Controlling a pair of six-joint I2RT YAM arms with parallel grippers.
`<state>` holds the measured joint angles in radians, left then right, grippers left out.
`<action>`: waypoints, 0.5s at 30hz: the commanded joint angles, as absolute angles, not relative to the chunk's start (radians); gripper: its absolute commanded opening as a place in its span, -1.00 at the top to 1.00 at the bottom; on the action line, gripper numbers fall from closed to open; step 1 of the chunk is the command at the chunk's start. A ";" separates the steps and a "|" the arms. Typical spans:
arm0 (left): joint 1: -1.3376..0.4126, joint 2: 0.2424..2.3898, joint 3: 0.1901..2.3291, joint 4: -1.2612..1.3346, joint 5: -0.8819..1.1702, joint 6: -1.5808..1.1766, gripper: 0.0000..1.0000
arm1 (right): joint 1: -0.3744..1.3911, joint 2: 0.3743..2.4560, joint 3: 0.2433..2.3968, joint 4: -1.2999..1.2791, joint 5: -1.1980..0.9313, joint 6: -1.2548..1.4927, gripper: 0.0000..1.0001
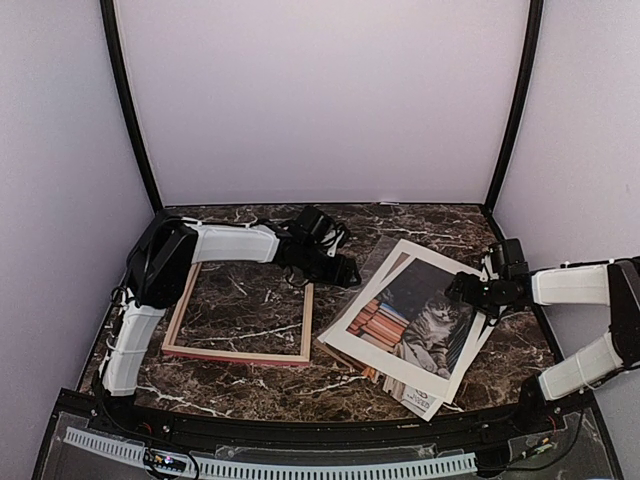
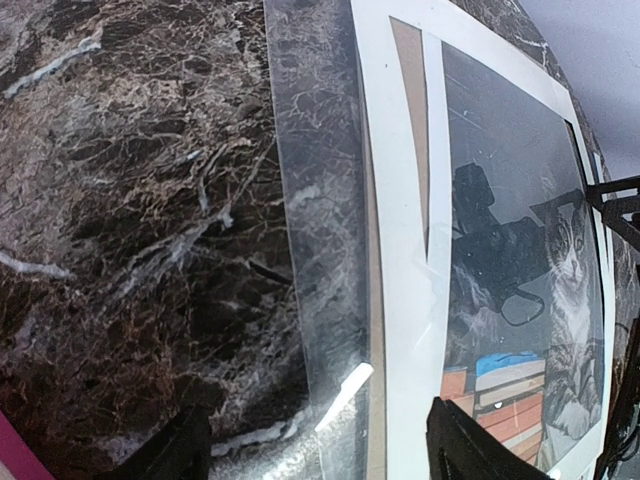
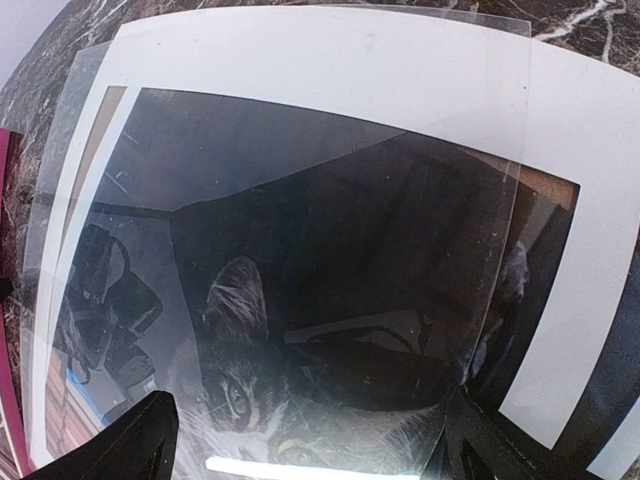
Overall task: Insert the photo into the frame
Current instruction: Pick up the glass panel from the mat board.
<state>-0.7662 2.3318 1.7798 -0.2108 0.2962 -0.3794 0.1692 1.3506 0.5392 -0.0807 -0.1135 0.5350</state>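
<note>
Left pincer [image 2: 315,418] hangs with its two fingers apart over the edge of one clear sheet [image 2: 320,250], gripping nothing. The right pincer [image 3: 315,420] is likewise spread wide, above the cat's face; whether it touches the print I cannot tell. One photo [image 1: 425,318] lies face up and skewed on the right of the marble table [image 1: 505,365], with one strip of brown board [image 2: 408,130] showing at its border. One frame [image 1: 238,354] lies flat on the left, apart from the photo.
</note>
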 commanded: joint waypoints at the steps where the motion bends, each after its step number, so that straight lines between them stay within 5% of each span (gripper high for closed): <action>1: -0.774 2.338 1.808 -0.288 0.316 -0.417 -0.51 | 0.163 1.396 0.522 -0.079 -0.161 0.572 -0.88; 15: -0.772 2.356 1.809 -0.303 0.462 -0.486 -0.47 | 0.161 1.453 0.555 -0.071 -0.168 0.568 -0.85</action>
